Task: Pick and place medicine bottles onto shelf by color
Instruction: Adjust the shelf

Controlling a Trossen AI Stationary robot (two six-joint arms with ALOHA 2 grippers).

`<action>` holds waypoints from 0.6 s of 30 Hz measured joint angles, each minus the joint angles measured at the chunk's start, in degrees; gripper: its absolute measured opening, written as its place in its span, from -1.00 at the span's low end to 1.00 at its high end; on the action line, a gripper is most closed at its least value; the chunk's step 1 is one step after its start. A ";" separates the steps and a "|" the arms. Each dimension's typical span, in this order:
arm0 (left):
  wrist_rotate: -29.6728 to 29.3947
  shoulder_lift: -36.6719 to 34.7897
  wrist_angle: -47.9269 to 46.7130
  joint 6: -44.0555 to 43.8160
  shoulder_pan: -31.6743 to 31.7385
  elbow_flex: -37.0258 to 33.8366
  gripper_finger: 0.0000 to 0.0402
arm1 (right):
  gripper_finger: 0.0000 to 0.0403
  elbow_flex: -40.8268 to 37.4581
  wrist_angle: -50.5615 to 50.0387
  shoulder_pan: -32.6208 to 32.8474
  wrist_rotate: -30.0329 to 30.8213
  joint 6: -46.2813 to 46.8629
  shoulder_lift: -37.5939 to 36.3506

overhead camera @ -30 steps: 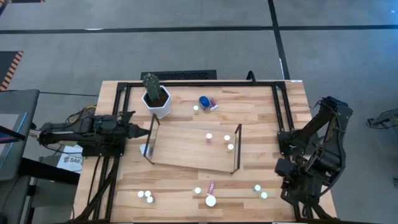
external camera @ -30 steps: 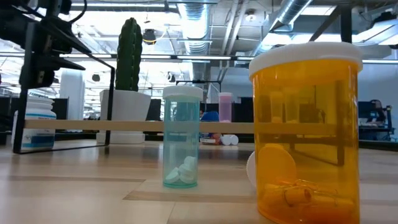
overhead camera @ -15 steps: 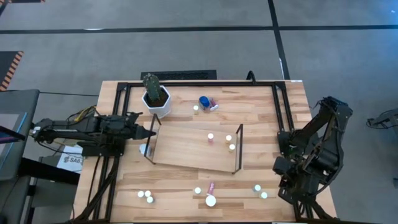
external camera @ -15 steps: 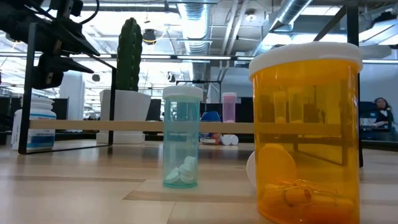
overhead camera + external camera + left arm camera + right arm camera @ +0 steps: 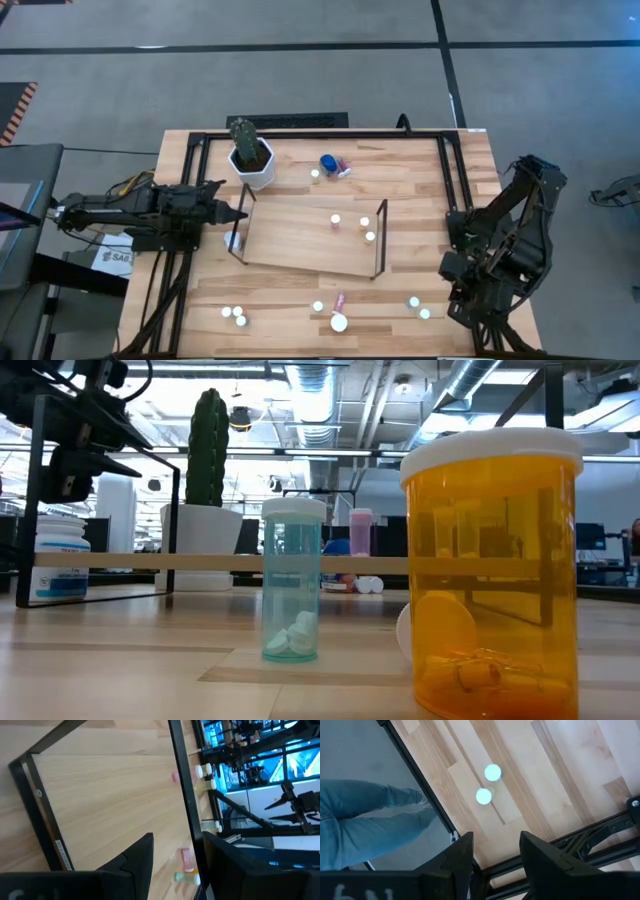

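The shelf (image 5: 300,240) stands mid-table with three small bottles (image 5: 364,221) on it. More medicine bottles stand near the front edge (image 5: 237,315), among them a teal one (image 5: 291,580) and an orange one (image 5: 490,570). A blue-capped bottle (image 5: 327,162) stands at the far side. My left gripper (image 5: 243,213) reaches in from the table's left, open, to the shelf's left end panel (image 5: 240,225). My right gripper (image 5: 495,840) hangs open above the near right corner, over two white-capped bottles (image 5: 488,784), and holds nothing. My left gripper (image 5: 177,837) has the dark top bar (image 5: 192,827) of the shelf's left end panel in the gap between its fingers. The bar lies close against one finger (image 5: 215,855); the other finger (image 5: 142,855) stands apart from it. The fingers come slanting down from the table's left. The shelf rests on the table.
A white pot with a cactus (image 5: 252,160) stands behind the shelf's left end. A white bottle with a blue label (image 5: 232,240) sits beside the left panel. A black frame (image 5: 450,180) runs round the tabletop. A person's legs (image 5: 370,815) show beyond the table edge.
The shelf has slid slightly toward the table's right edge and then back, with the bottles on it staying upright. My left gripper stayed at the left end panel throughout.
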 joint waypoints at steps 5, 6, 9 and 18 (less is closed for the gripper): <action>-1.86 -0.16 2.49 2.63 -0.13 -0.24 -0.28 | -0.11 0.00 -0.28 0.00 0.03 -0.96 -0.02; -2.15 -0.15 2.91 3.19 -0.13 -0.25 -0.28 | -0.12 0.00 -0.26 0.00 0.09 -0.94 0.00; -2.32 -0.13 3.00 3.56 -0.11 -0.26 -0.28 | -0.12 0.02 -0.26 0.00 0.19 -0.94 -0.02; -1.86 0.18 2.45 -0.67 -0.09 -0.15 -0.28 | -0.13 0.00 -0.31 0.00 0.24 -1.12 -0.02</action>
